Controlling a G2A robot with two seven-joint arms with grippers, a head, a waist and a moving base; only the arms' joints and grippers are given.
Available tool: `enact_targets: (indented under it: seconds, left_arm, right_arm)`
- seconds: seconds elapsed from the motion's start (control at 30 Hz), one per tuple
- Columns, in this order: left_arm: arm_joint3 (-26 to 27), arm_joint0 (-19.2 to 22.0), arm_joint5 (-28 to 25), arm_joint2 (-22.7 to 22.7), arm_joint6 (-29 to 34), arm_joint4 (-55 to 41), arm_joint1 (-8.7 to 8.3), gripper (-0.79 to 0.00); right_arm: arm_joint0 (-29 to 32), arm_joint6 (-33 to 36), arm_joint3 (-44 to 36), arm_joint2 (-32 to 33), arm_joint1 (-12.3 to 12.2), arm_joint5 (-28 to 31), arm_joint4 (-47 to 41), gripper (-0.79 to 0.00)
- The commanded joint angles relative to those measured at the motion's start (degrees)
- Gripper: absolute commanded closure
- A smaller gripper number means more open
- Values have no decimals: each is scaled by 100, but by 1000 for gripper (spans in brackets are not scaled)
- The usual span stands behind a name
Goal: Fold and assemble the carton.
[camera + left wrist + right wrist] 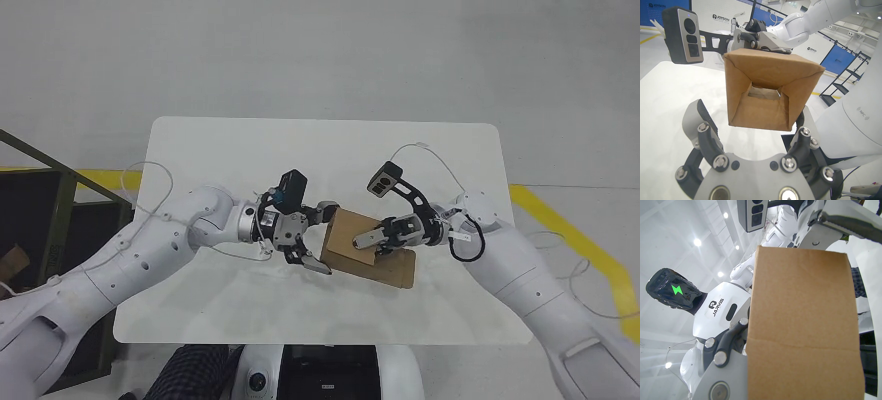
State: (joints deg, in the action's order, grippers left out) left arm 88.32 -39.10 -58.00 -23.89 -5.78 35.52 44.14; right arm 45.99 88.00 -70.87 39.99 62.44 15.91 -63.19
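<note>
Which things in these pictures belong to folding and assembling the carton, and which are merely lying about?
Belong to the job: the brown carton; the right pincer, gripping it; the open left pincer at its end; the white table.
Lying about: the dark frame beside the table; the yellow floor line; the black shelving rack.

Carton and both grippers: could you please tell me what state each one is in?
Carton: formed into a box, end flaps folded inward with a gap in the middle.
Left gripper: open, fingers either side of the carton's end.
Right gripper: shut on the carton.
</note>
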Motion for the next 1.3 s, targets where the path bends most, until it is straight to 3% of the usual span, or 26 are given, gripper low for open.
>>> enact_targets:
  seconds: [0.0, 0.4, 0.47, 0.63, 0.93, 1.1, 1.17, 1.2, 1.27]
  left_arm:
    - [-16, 82, 0, 118, -59, 1, -9, -785]
    - [-90, 421, 0, 599, -577, 226, -110, -785]
    - [-95, 459, 0, 662, -670, 265, -124, -686]
    - [-112, 552, 0, 817, -864, 333, -157, -570]
    - [-154, 750, 0, 1139, -1063, 293, -170, -554]
    - [-200, 849, 0, 1282, -1191, 279, -170, -406]
    - [-215, 880, 0, 1339, -1243, 277, -168, -403]
    - [-222, 894, 0, 1367, -1268, 280, -166, -406]
    - [-239, 919, 0, 1415, -1322, 284, -161, -416]
  right_arm:
    - [-40, 0, 38, -43, 13, 7, -33, 0]
    - [-190, 0, 130, -197, 34, 33, -168, 0]
    - [-200, 0, 141, -216, 34, 31, -178, 0]
    - [-220, 0, 161, -248, 34, 37, -188, 0]
    - [-222, 0, 183, -265, 43, 37, -219, 0]
    - [-221, 0, 230, -245, 51, 37, -229, 0]
    - [-219, 0, 240, -237, 56, 37, -232, -129]
    - [-216, 0, 247, -233, 58, 37, -236, -292]
    - [-215, 0, 265, -228, 63, 37, -238, -379]
